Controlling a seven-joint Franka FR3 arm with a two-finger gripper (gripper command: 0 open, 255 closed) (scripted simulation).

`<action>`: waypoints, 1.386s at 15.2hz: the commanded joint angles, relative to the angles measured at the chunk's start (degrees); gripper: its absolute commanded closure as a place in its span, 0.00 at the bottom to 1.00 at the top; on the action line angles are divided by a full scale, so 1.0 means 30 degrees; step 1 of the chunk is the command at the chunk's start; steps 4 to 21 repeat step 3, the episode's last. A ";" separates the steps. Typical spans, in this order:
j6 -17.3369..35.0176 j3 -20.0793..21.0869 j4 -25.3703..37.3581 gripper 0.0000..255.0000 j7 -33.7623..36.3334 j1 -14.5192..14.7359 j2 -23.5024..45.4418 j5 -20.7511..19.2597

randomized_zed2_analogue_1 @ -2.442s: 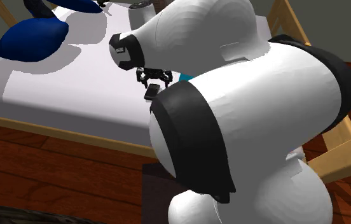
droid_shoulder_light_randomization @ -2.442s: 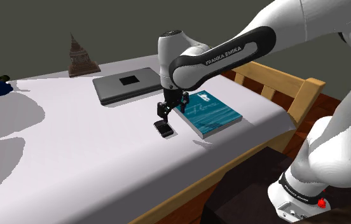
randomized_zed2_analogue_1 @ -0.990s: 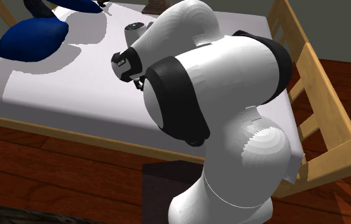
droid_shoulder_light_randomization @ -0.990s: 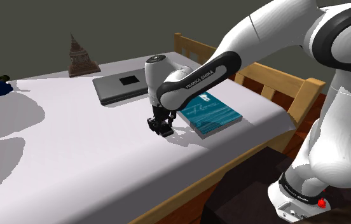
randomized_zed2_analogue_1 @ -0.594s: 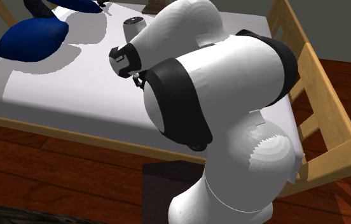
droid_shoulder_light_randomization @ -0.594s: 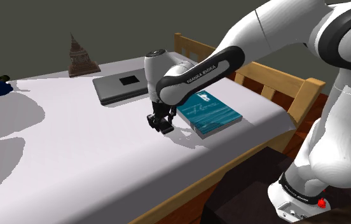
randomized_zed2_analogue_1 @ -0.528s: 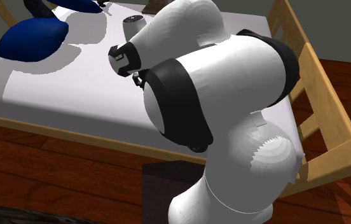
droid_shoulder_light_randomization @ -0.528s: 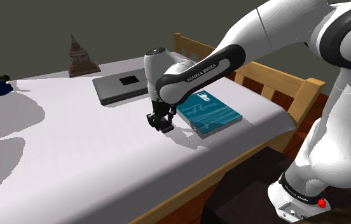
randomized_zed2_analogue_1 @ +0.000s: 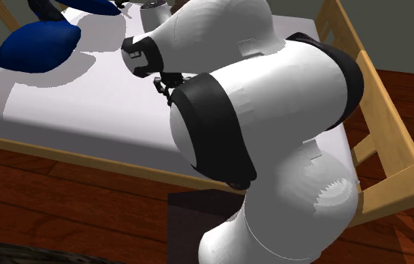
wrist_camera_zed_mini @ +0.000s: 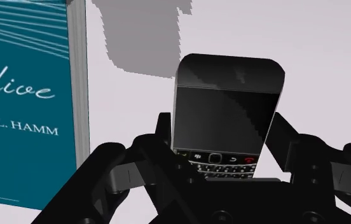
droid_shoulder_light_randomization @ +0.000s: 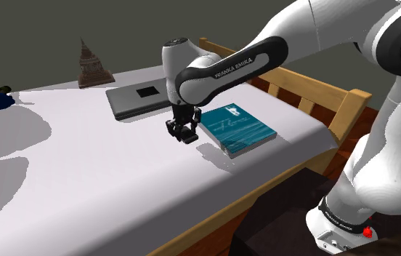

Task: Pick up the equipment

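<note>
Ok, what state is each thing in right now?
pincer: shut on the phone
phone: clasped, held above the bed, screen dark
book: closed, lying flat
laptop: lid closed, lying flat

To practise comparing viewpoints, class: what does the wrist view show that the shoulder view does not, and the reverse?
The wrist view adds the screen and keypad of the black phone, clasped in the claw, and the lettering on the teal book. The shoulder view adds a grey laptop, a brown figurine and the wooden bed frame. Both share the claw, the book and the white sheet.
</note>
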 commanded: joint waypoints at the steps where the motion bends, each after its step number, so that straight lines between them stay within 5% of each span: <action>1: -0.0487 -0.0002 0.0299 1.00 -0.0102 -0.0021 -0.0192 0.0078; 21: -0.0522 -0.0001 0.0321 1.00 -0.0107 -0.0021 -0.0206 0.0083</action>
